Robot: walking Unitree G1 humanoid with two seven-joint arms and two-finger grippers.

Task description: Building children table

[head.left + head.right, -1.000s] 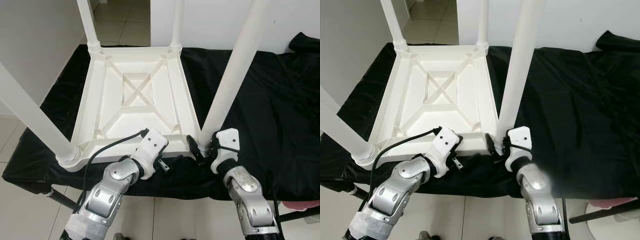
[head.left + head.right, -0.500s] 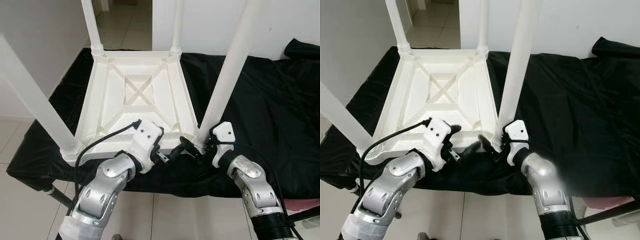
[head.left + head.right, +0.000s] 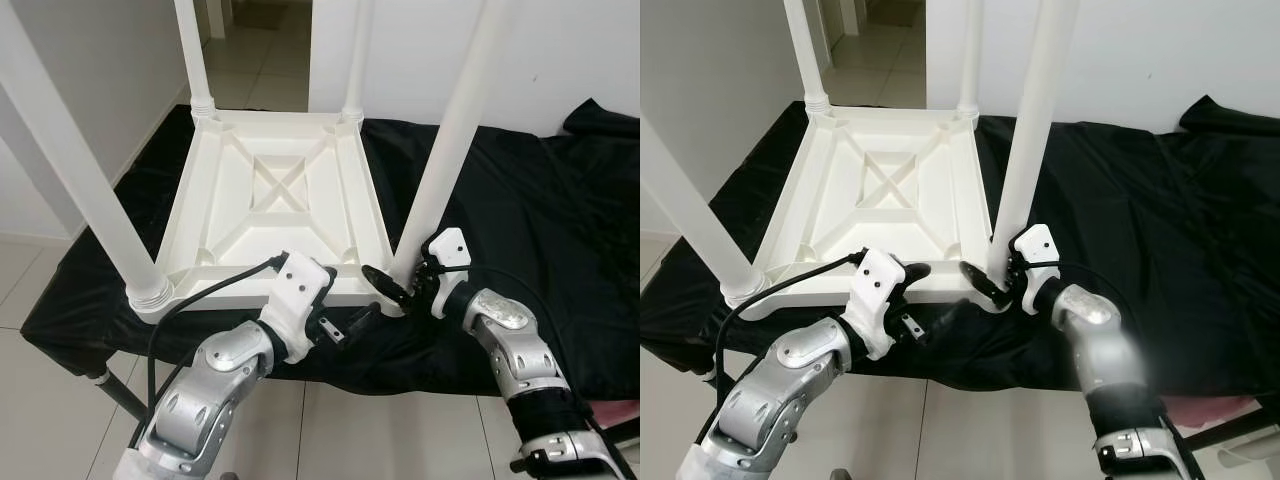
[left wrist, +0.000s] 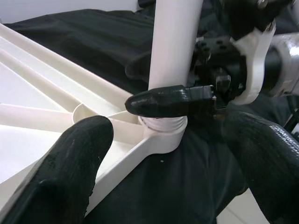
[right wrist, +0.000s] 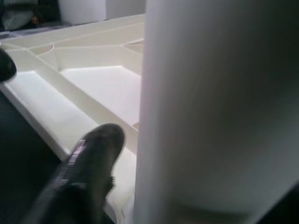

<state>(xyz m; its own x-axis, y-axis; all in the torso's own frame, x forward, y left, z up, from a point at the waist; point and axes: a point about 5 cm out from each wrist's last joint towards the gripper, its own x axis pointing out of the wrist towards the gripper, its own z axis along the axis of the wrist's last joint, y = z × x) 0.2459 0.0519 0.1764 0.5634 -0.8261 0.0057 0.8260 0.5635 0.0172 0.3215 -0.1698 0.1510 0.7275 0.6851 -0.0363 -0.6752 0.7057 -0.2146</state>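
A white plastic children's table [image 3: 270, 200] lies upside down on a black-draped bench, its legs pointing up. My right gripper [image 3: 395, 285] sits at the base of the near right leg [image 3: 450, 130]. One black finger [image 4: 163, 100] lies across the front of that leg just above its socket, the other behind it, so it is open around the leg. My left gripper [image 3: 930, 292] is open at the table's front rim beside that corner. One of its fingers [image 4: 79, 158] is over the ribbed underside, the other [image 4: 261, 158] over the cloth.
The near left leg [image 3: 75, 160] rises steeply at the left, and two far legs [image 3: 195, 55] stand at the back. Black cloth [image 3: 540, 210] covers the bench to the right. The bench's front edge drops to tiled floor [image 3: 60, 400]. A white wall stands behind.
The camera has lifted and shifted. My right wrist has swung out to the right of the leg, its finger now reaching across the leg base. My left gripper's fingers have spread at the rim.
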